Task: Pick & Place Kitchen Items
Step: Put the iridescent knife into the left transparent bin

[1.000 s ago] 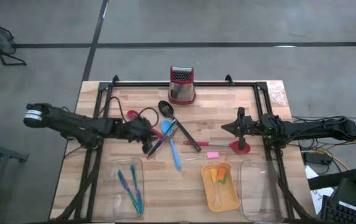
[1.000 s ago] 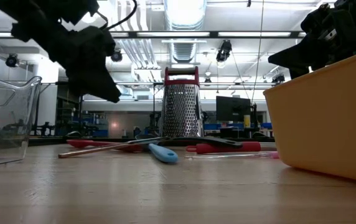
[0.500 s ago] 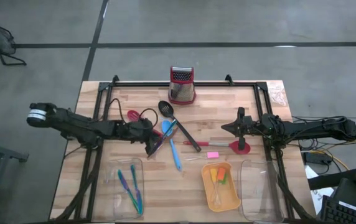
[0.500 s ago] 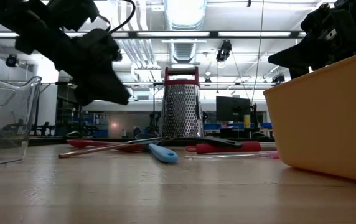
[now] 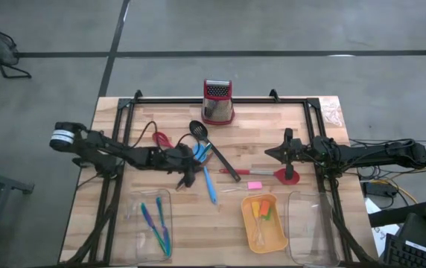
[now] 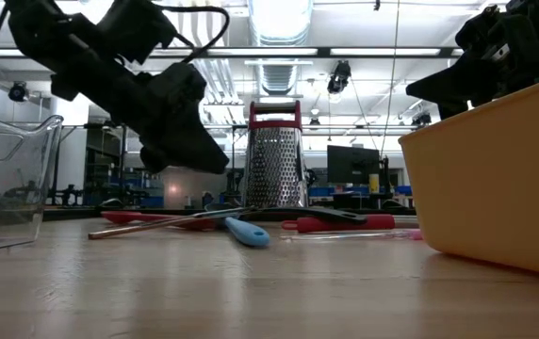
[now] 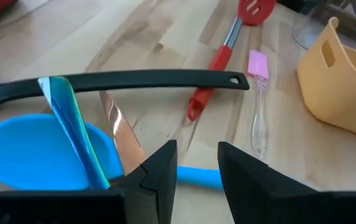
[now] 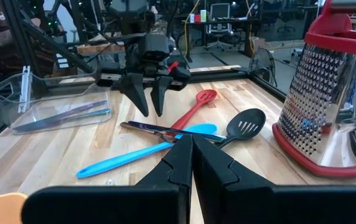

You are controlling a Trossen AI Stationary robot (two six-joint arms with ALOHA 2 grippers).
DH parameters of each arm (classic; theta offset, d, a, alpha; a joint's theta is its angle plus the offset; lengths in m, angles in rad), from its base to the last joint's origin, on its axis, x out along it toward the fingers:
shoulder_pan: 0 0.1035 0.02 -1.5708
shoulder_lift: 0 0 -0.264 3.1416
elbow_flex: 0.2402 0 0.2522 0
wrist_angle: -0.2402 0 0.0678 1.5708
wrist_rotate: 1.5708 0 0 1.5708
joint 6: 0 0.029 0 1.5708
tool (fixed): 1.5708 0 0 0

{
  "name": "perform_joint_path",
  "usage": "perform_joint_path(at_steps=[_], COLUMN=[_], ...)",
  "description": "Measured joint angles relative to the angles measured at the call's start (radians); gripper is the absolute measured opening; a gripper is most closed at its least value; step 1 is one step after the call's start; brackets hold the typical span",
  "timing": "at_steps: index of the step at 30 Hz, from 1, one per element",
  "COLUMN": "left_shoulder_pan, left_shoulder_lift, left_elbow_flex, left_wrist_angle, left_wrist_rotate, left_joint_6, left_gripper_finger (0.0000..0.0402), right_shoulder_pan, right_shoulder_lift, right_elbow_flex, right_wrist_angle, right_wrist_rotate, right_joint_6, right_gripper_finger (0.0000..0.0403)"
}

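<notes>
Blue spatula (image 5: 204,173) lies in the utensil pile on the table just in front of the grater (image 5: 217,102), handle running away from it, and the left claw (image 5: 185,176), fingers apart, hovers right over it, far nearer than the pinched-together right claw (image 5: 269,153).

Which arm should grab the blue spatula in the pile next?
Left. Its open tool hovers right above the blue spatula in the pile; the right tool, shut, waits farther off by the red slotted spoon.
</notes>
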Motion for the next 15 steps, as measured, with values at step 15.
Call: perform_joint_path(at_steps=[15], left_shoulder_pan=[0.000], left_shoulder_lift=[0.043], left_elbow_flex=[-0.005], left_wrist_angle=[-0.089], left_wrist_rotate=[-0.054], left_joint_6=[-0.053], left_gripper_finger=[0.0122], right_shoulder_pan=[0.000], right_shoulder_lift=[0.000], right_elbow_flex=[0.000], right_wrist_angle=[0.000], right_wrist_rotate=[0.000], right_joint_6=[0.000], right_gripper_finger=[0.0008])
